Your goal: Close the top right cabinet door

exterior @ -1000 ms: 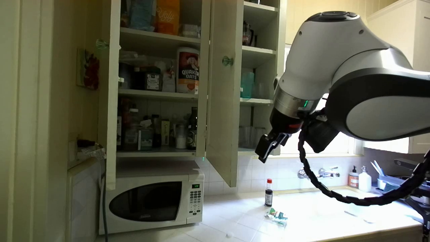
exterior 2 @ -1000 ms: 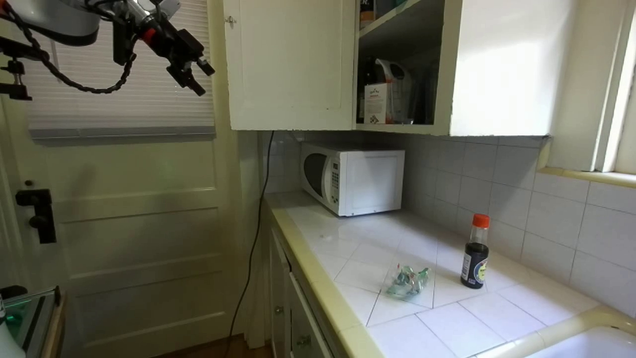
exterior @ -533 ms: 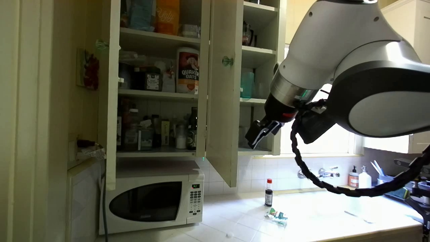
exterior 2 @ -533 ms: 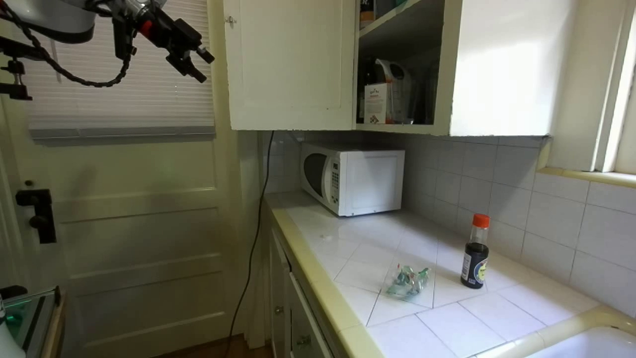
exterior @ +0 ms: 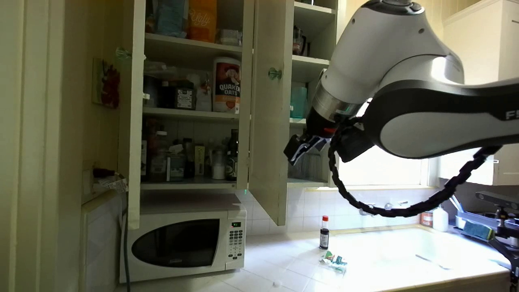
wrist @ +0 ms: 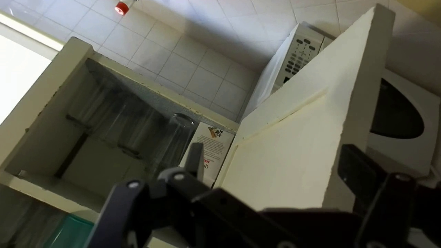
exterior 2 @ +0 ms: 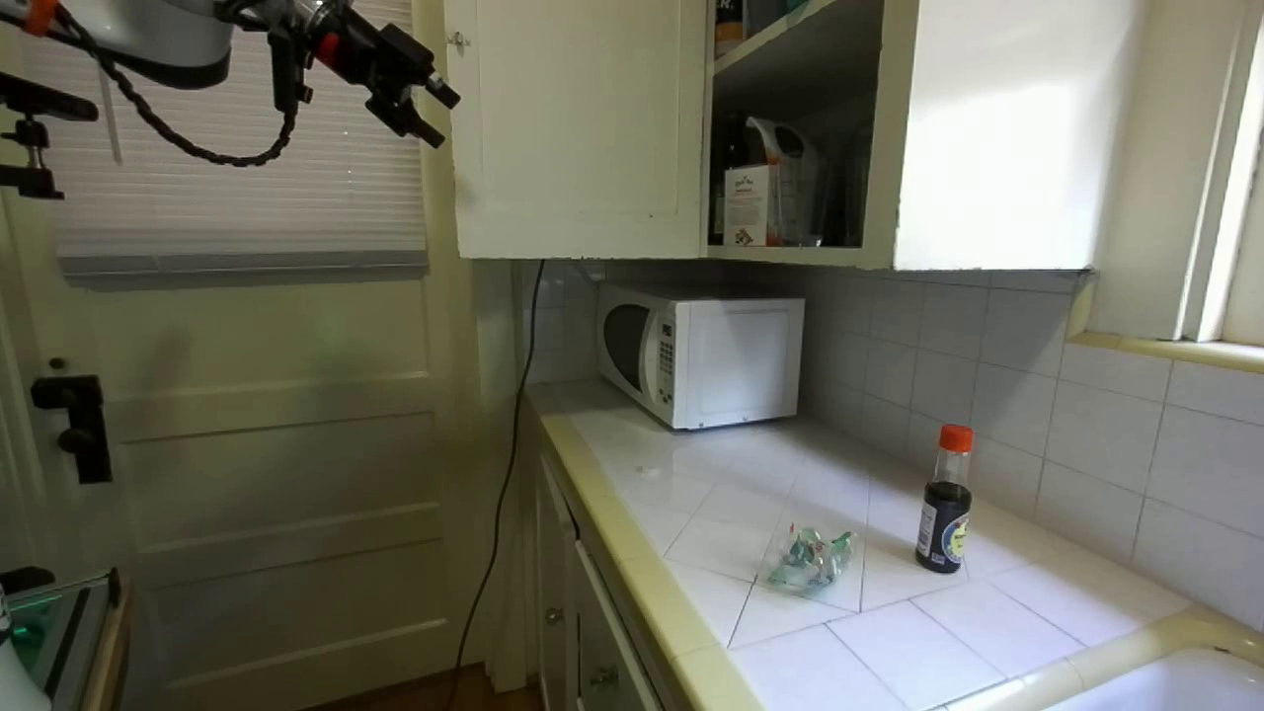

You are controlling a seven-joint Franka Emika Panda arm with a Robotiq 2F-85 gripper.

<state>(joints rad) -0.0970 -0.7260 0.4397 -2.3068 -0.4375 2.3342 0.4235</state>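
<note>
The top right cabinet door (exterior: 268,129) stands open, swung out from the white cabinet frame (exterior: 243,158) above the bench (exterior: 265,259), toward 11 o'clock from the hand (exterior: 293,157) in an exterior view; its small knob (exterior: 275,74) sits higher on the panel, nearer 12; the hand is released, its fingers (wrist: 196,160) spread well apart, and in the wrist view the door's free edge (wrist: 365,100) runs close by the finger between 3 and 4 o'clock (whether the two touch, I cannot tell); in an exterior view a fingertip (exterior 2: 446,95) crosses the line of that edge, the flat panel reaching away toward 3 o'clock, with a printed box (exterior 2: 749,212) standing beyond it; on the bench, in an exterior view, the white microwave (exterior: 182,273) sits at 8 o'clock from the hand, its small display glowing green, while a red-capped bottle (exterior: 324,234) stands upright at 5, a crumpled see-through packet (exterior: 335,261) just beside it; a second cabinet door (exterior: 136,121) also stands open, near 9 o'clock, past stocked shelves (exterior: 186,186); an oats canister (exterior: 226,85) stands on one of them, between 10 and 11; a teal tumbler (exterior: 298,102) stands on another shelf (exterior: 298,121) at 12.
</note>
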